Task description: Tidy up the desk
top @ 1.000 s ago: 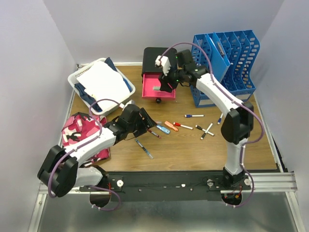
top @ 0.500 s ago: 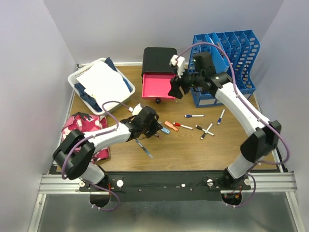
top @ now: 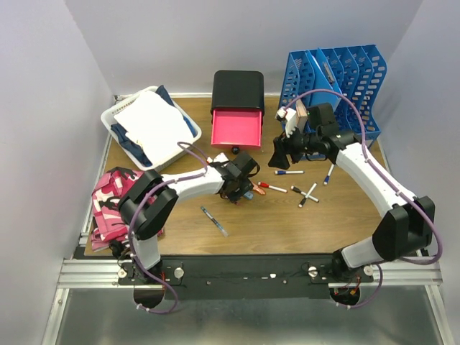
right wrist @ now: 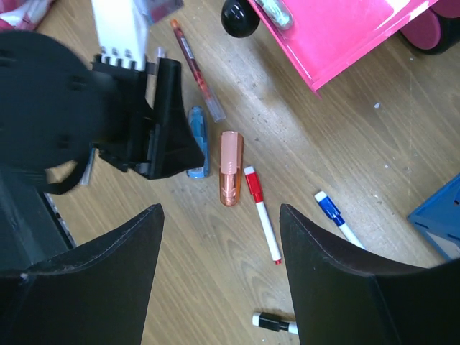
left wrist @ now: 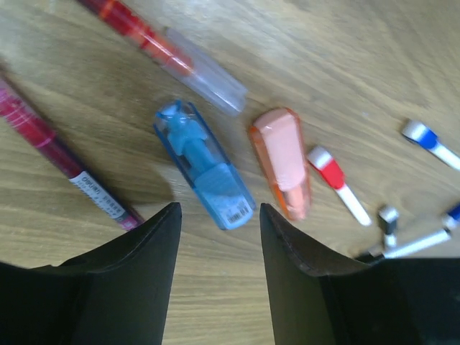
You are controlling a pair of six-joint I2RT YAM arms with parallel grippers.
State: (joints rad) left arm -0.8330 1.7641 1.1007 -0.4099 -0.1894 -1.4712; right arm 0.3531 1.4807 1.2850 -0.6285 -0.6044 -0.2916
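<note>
Our left gripper (left wrist: 219,215) has swung over the blue tape dispenser (left wrist: 203,175) lying on the desk (top: 287,223), jaws wide and empty, while our right gripper (right wrist: 219,215), open wider and empty, has quit the pink drawer (top: 237,129), so pickup looks imminent.

Orange pen (right wrist: 230,169) beside marker (right wrist: 264,223), on desk (right wrist: 215,277)
</note>
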